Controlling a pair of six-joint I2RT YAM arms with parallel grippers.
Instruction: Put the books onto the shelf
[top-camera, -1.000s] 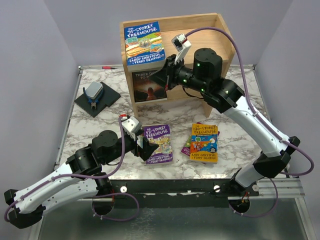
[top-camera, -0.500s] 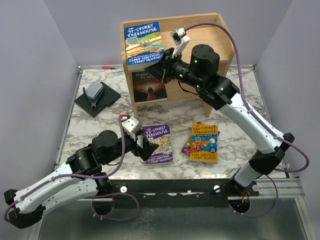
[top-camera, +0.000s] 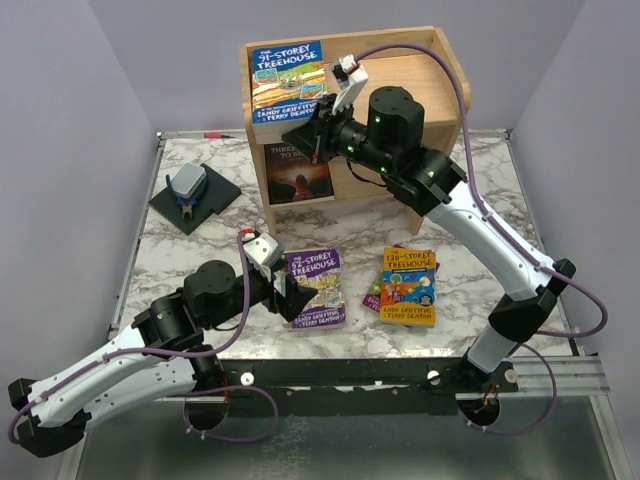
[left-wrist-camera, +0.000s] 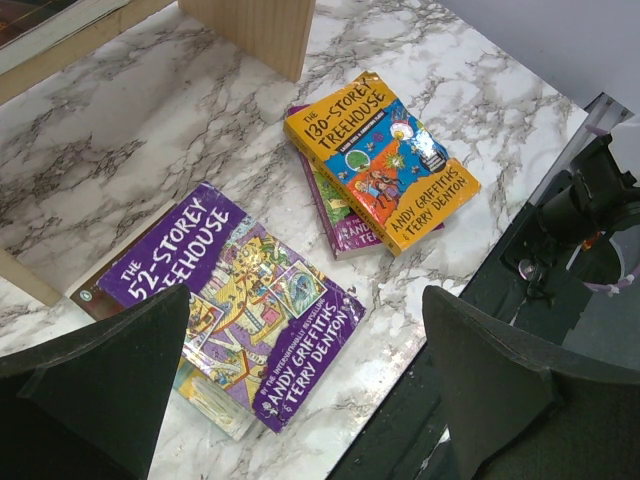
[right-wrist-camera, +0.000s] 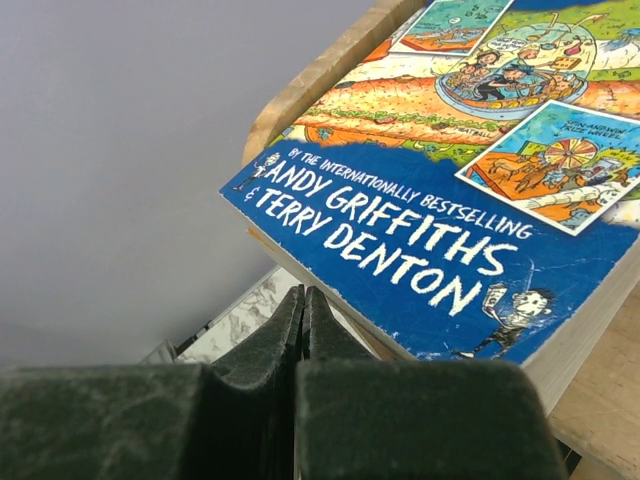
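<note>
A: The right claw (right-wrist-camera: 303, 315), pressed together, noses at the near edge of the blue book (right-wrist-camera: 440, 220) on top of the shelf (top-camera: 445, 75). Squaring it in, I'd say.
B: Its corner seems to ride over the shelf's front. A gentle push will do, with hardly any room behind.
A: The left claw (left-wrist-camera: 300, 335) hangs spread over the purple book (left-wrist-camera: 230, 300) on the bench (top-camera: 190, 255).
B: It lies flat, so it needs an edge. The orange book (left-wrist-camera: 385, 155) sits near, with the bench edge close.
</note>
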